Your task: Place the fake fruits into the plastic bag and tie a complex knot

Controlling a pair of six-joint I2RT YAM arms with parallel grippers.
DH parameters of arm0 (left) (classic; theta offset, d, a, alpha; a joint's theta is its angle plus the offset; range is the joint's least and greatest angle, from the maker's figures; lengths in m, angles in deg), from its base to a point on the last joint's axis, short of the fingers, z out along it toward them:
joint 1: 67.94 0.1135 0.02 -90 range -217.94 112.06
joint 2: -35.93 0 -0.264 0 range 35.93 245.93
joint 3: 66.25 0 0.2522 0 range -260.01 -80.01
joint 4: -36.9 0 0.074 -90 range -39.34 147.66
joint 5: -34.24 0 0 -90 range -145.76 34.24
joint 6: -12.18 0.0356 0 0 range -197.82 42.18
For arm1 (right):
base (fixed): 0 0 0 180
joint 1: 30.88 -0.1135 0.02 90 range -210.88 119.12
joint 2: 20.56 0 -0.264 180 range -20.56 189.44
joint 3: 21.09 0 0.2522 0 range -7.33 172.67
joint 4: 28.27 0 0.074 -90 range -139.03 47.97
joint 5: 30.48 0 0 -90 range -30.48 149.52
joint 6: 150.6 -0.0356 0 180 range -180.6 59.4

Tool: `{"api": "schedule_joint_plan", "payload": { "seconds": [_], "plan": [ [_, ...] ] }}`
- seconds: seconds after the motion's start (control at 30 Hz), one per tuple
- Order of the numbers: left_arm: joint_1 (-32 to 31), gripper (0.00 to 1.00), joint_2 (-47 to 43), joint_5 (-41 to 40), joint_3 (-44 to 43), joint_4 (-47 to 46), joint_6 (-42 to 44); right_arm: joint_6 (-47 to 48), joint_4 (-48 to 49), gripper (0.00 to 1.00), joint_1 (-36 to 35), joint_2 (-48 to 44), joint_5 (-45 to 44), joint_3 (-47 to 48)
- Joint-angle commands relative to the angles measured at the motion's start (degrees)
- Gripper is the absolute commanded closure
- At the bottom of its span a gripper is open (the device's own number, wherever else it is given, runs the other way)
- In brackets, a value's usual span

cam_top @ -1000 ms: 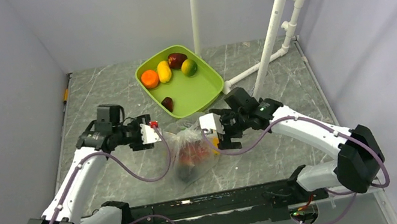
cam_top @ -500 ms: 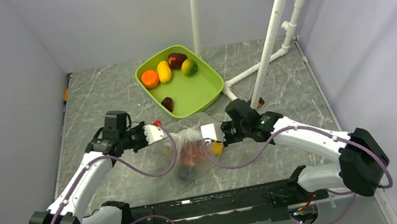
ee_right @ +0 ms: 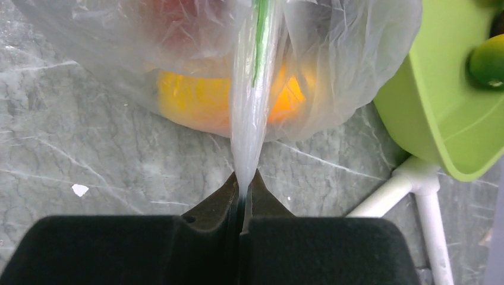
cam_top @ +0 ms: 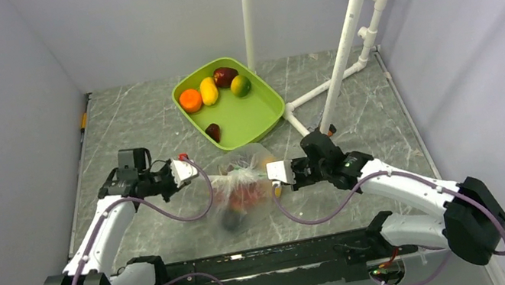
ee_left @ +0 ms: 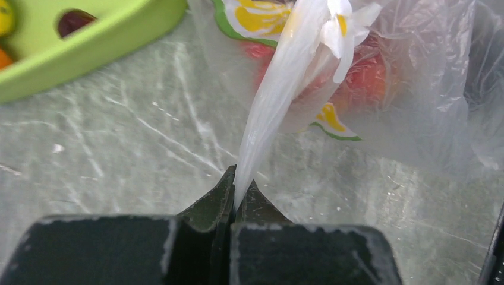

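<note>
Grey marbled tabletop [cam_top: 123,125]: thin clear crinkly plastic bag [ee_left: 416,101] lies between my arms, glossy plastic fake fruits [ee_right: 190,101] inside. Left gripper [ee_left: 235,189] and right gripper [ee_right: 243,185] each pinch a stretched bag strand. Knot step, I judge; next: pull strands apart.

No text can be read; the yellow-and-green print on the plastic bag [ee_left: 416,89] shows no legible letters.

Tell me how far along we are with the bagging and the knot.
Done: some fruits sit inside the plastic bag. In hand: the left gripper and right gripper are each shut on a stretched strand of the bag's mouth. Left: five more lie in the green tray, and the tying looks unfinished.
</note>
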Motion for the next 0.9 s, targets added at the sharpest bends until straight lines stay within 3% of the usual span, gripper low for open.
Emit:
{"api": "schedule_joint_plan", "payload": {
  "seconds": [0.0, 0.13, 0.27, 0.67, 0.87],
  "plan": [
    [3.5, 1.0, 0.7, -13.3, 0.9, -0.1, 4.1, 0.0, -11.5, 1.0, 3.8, 0.4, -8.4, -0.1],
    [5.7, 1.0, -1.6, -11.6, -1.4, 0.9, 2.6, 0.7, -17.0, 1.0, 6.1, -3.4, -5.7, 4.0],
    [9.0, 1.0, -0.5, -2.8, -10.6, 8.6, -0.9, -1.3, -22.1, 1.0, 7.0, -5.6, -2.0, 9.8],
    [10.6, 1.0, 0.6, -9.8, 0.8, 2.7, 5.8, 4.4, -14.4, 1.0, 11.6, -2.2, -1.0, -2.4],
    [12.2, 1.0, 0.6, -3.1, -8.1, 7.7, 3.5, 5.2, -19.8, 1.0, 13.6, -3.7, 0.9, 4.2]
  ]
}}
